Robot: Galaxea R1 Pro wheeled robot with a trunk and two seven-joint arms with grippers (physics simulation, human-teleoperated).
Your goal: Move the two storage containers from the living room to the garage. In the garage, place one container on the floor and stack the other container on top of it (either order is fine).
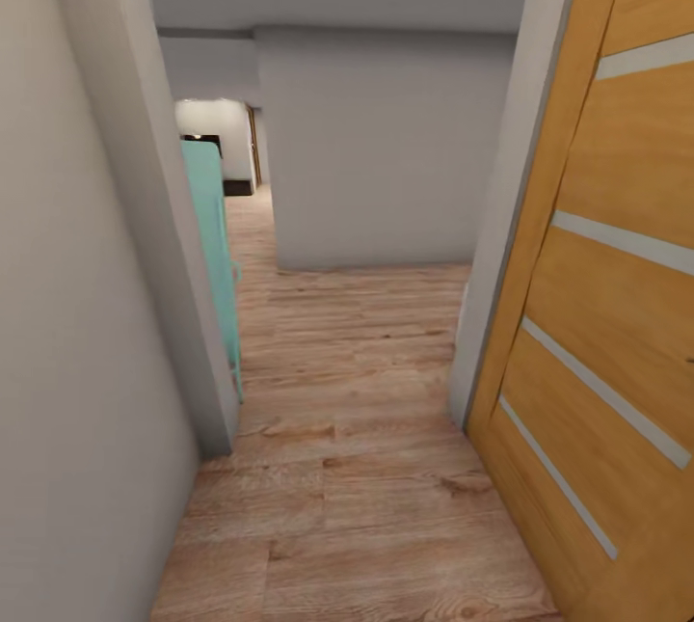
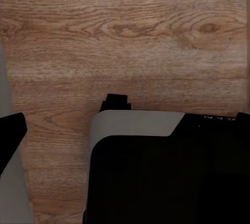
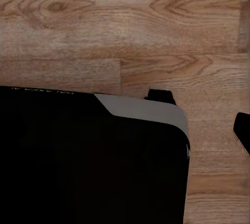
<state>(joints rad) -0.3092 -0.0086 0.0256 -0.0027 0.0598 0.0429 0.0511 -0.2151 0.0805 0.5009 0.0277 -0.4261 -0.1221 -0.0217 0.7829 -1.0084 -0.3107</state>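
The storage containers are out of view, and so is the garage. I am in a narrow passage with a light wood plank floor (image 1: 357, 468). My left gripper (image 2: 125, 130) points down at the planks; one black finger (image 2: 9, 135) shows at the frame's edge with nothing held. My right gripper (image 3: 125, 130) also points at the planks, with one black finger (image 3: 242, 130) at the opposite edge and nothing in it. Both hang beside my own black and grey base (image 2: 156, 177).
An orange wooden door (image 1: 617, 265) stands open close on the right. A grey wall (image 1: 87, 333) runs close on the left, ending at a corner with a teal piece of furniture (image 1: 214, 236) behind it. A grey wall block (image 1: 386, 149) faces me; the passage (image 1: 246, 217) continues past its left side.
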